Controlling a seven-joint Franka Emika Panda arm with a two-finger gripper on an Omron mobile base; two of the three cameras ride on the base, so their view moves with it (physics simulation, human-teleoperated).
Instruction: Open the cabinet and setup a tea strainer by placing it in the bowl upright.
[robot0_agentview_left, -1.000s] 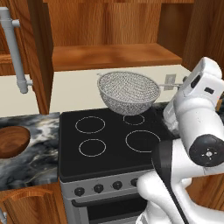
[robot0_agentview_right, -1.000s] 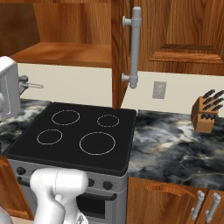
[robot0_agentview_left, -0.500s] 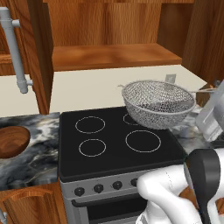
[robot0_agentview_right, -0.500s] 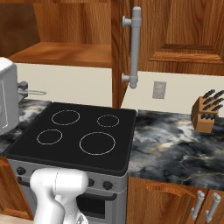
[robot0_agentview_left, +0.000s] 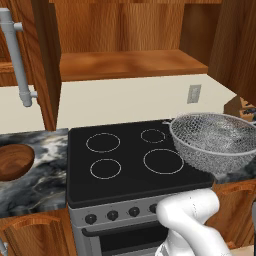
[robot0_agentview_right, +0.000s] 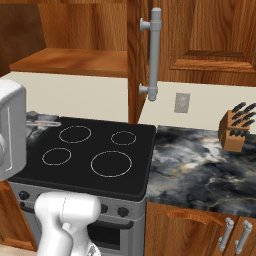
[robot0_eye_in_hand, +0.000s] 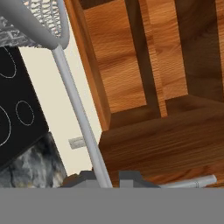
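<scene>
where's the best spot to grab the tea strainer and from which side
By its long straight handle, near the free end, fingers either side of the thin rod. The mesh basket is wide and round, too broad to pinch. The gripper is already shut on the handle there.

Pretty clearly a home kitchen. You've got a black four-burner stove (robot0_agentview_left: 132, 157) set in a marble-look counter (robot0_agentview_right: 200, 165), wooden wall cabinets (robot0_agentview_right: 200, 35) overhead, plus a knife block (robot0_agentview_right: 236, 131).

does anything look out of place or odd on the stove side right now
Only the tea strainer: it hangs in the air over the stove's right edge, held by its handle in the shut gripper, far from the bowl on the left counter. Nothing looks spilled or damaged.
</scene>
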